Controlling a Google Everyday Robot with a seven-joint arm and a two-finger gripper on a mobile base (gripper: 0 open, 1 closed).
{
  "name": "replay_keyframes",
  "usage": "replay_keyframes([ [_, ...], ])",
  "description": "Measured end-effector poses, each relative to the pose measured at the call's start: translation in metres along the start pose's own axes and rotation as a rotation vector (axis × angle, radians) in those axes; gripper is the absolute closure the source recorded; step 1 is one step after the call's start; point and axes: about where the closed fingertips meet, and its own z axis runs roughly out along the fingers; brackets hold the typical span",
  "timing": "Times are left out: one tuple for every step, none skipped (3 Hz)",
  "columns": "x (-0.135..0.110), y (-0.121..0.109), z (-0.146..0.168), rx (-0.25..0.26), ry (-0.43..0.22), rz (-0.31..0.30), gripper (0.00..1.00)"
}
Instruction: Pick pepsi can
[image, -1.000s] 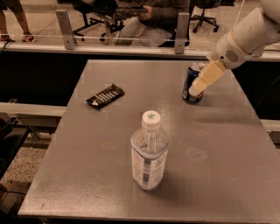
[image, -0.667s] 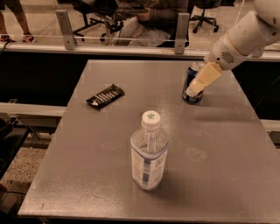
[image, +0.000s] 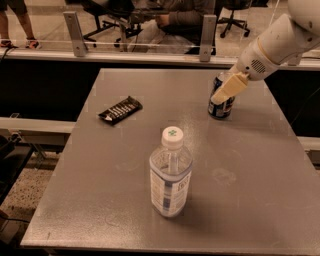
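At the far right of the table (image: 250, 165), the pepsi can (image: 220, 110) stands upright on its base. Its long axis is vertical and its top end faces up. The direction in which the logo faces cannot be determined, because the front of the can is partly covered.

The gripper (image: 226, 90) is at the can. Its cream-coloured end lies across the upper front of the can, slanting down toward the left, and the white arm (image: 280, 42) enters from the upper right. Whether the gripper is closed on the can or merely set against it cannot be determined from this view.

Task status, as a judgement:
- Approach: complete. The gripper is in place at the can.
- Grasp: not confirmed.
- Lift: not done. The base of the can appears to rest on the table surface.

Other items are well apart from the work zone. A clear water bottle (image: 170, 175) with a white cap stands upright near the front centre of the table. A dark snack bar wrapper (image: 120, 109) lies flat toward the far left.
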Motion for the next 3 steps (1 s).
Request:
replay_keyframes([
  [-0.005,0.004,-0.004,-0.013,-0.016,-0.035,0.62],
  [-0.021,0.009,-0.02,-0.035,-0.047,-0.098,0.85],
  [-0.042,0.015,-0.041,-0.074,-0.096,-0.159,1.0],
])
